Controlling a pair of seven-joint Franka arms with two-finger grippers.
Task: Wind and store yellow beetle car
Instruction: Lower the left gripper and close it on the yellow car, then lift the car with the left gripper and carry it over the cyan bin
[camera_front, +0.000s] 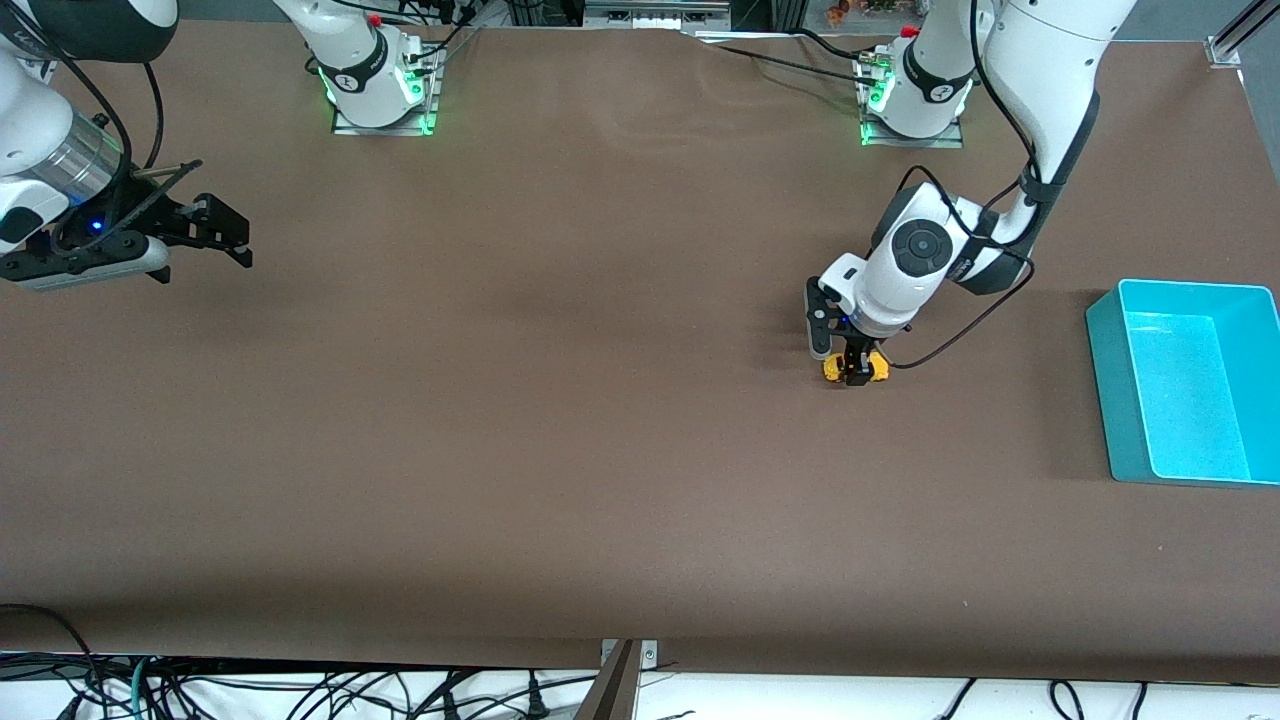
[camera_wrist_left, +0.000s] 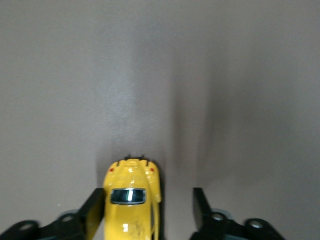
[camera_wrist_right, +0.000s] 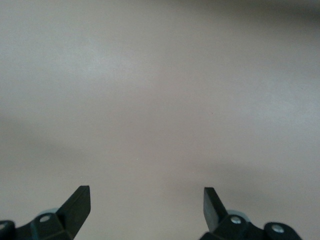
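Item: tiny bright yellow beetle-shaped toy car (camera_wrist_left: 131, 202), on the brown table (camera_front: 600, 450) toward the left arm's end, well apart from the open teal plastic bin (camera_front: 1100, 370).

Left gripper (camera_front: 853, 366): down at the car, fingers spread; one finger (camera_wrist_left: 94, 210) touches its side, the other stands clear.

Right gripper (camera_front: 205, 232): waits over the table's right-arm end, fingers apart, empty.

Step, as judged: grasp for winding. Next: close squarely on the body.

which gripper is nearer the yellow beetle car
Left. The left gripper is down at the yellow beetle car, fingers open with the car between them. The right gripper waits open over the right arm's end of the table.
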